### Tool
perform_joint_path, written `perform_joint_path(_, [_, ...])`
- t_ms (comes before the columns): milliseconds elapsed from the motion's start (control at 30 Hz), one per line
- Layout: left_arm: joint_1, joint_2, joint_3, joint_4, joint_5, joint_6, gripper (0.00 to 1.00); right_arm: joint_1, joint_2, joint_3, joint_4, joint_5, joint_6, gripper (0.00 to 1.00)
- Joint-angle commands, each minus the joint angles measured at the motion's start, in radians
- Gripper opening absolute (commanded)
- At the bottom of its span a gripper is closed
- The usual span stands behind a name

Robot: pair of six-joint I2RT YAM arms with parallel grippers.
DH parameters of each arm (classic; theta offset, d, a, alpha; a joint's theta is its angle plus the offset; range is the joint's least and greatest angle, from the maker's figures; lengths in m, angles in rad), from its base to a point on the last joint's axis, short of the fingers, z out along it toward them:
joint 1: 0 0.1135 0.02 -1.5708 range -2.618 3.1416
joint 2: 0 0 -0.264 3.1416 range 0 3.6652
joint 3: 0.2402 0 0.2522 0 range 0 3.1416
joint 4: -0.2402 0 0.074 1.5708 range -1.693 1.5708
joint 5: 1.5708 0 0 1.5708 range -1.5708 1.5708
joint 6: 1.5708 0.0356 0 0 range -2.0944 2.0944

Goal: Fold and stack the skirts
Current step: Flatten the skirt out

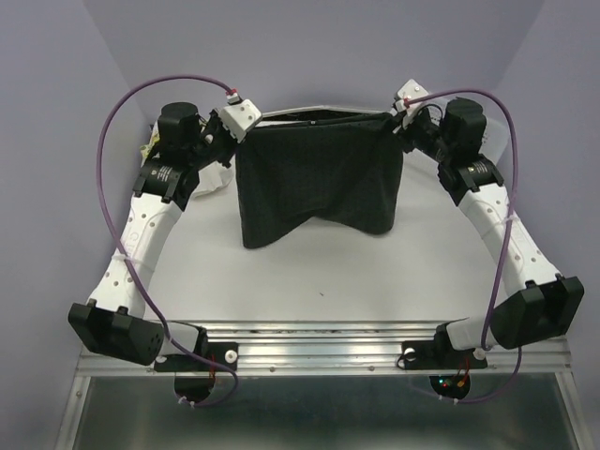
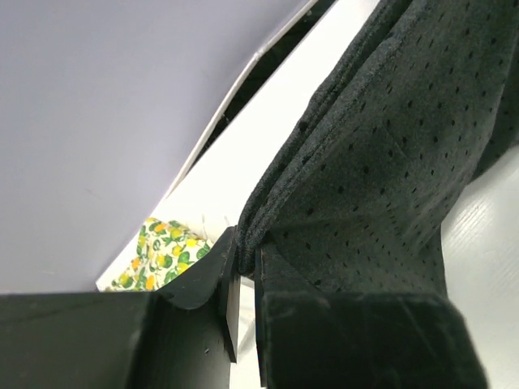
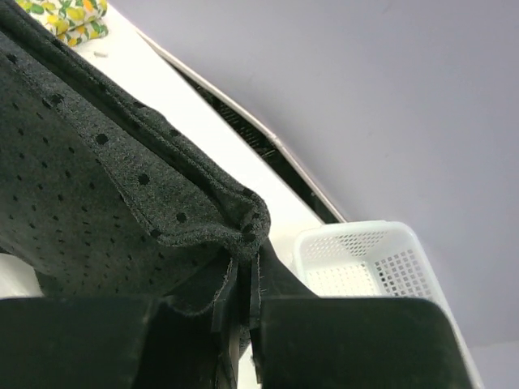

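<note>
Pinches the black skirt [image 1: 319, 183] tight at both top corners: left gripper [image 2: 247, 253] on the left one, right gripper [image 3: 246, 247] on the right. Hangs over the far side of the table [image 1: 309, 281], top edge stretched left to right.

Your left fingers [image 2: 203, 279] pinch the black skirt [image 2: 381, 162], and the gripped corner vanishes between them. The cloth runs off the top and right edges of that wrist view. It's the same with your right fingers [image 3: 276, 284]: the corner is buried in the fold and the skirt is cut off at the left edge. The lemon-print skirt [image 2: 166, 247] peeks out, partly behind a finger. From above it's only a sliver behind your left arm [image 1: 159, 216]. The basket [image 3: 365, 259] is clipped along its bottom by a finger. Overhead, both grips are small but can be made out.
</note>
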Motion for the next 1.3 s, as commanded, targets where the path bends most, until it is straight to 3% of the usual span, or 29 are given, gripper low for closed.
perform_joint_path(0, [0.025, 0.024, -0.014, 0.045, -0.099, -0.047, 0.0, -0.037, 0.084, 0.035, -0.026, 0.044, -0.029, 0.01])
perform_joint_path(200, [0.028, 0.266, 0.143, 0.11, -0.141, -0.057, 0.0, -0.037, 0.335, 0.286, 0.048, 0.13, 0.058, 0.01])
perform_joint_path(400, [0.043, 0.488, 0.464, 0.254, -0.214, -0.11, 0.0, -0.046, 0.641, 0.633, 0.216, 0.236, 0.168, 0.01])
perform_joint_path(533, [0.072, 0.667, 0.796, 0.302, -0.26, -0.116, 0.0, -0.046, 0.834, 1.018, 0.288, 0.302, 0.202, 0.01])
perform_joint_path(633, [0.077, 0.712, 0.886, 0.34, -0.29, -0.081, 0.0, -0.046, 0.92, 1.122, 0.36, 0.31, 0.214, 0.01])
perform_joint_path(733, [0.077, 0.651, 0.824, 0.418, -0.27, -0.039, 0.0, -0.046, 0.876, 1.051, 0.463, 0.285, 0.233, 0.01])
perform_joint_path(800, [0.077, 0.57, 0.687, 0.45, -0.231, -0.018, 0.0, -0.046, 0.819, 0.888, 0.505, 0.233, 0.222, 0.01])
perform_joint_path(900, [0.076, 0.468, 0.416, 0.454, -0.146, 0.028, 0.0, -0.046, 0.654, 0.619, 0.606, 0.088, 0.156, 0.01])
perform_joint_path(933, [0.077, 0.403, 0.336, 0.458, -0.131, 0.036, 0.0, -0.046, 0.614, 0.429, 0.629, -0.004, 0.092, 0.01])
perform_joint_path(1000, [0.076, 0.32, 0.108, 0.455, -0.079, 0.065, 0.0, -0.046, 0.509, 0.258, 0.666, -0.081, -0.018, 0.01])
perform_joint_path(1033, [0.076, 0.295, 0.027, 0.451, -0.062, 0.079, 0.0, -0.046, 0.48, 0.115, 0.637, -0.168, -0.066, 0.01])
perform_joint_path(1067, [0.074, 0.27, -0.119, 0.44, -0.028, 0.09, 0.0, -0.046, 0.431, 0.042, 0.623, -0.196, -0.103, 0.01])
perform_joint_path(1133, [0.063, 0.208, -0.253, 0.425, -0.001, 0.117, 0.0, -0.046, 0.384, -0.096, 0.599, -0.242, -0.221, 0.01])
perform_joint_path(1167, [0.057, 0.191, -0.367, 0.409, 0.024, 0.128, 0.0, -0.046, 0.339, -0.214, 0.539, -0.284, -0.337, 0.01])
perform_joint_path(1267, [0.022, 0.137, -0.526, 0.357, 0.036, 0.188, 0.0, -0.046, 0.273, -0.403, 0.378, -0.338, -0.483, 0.01])
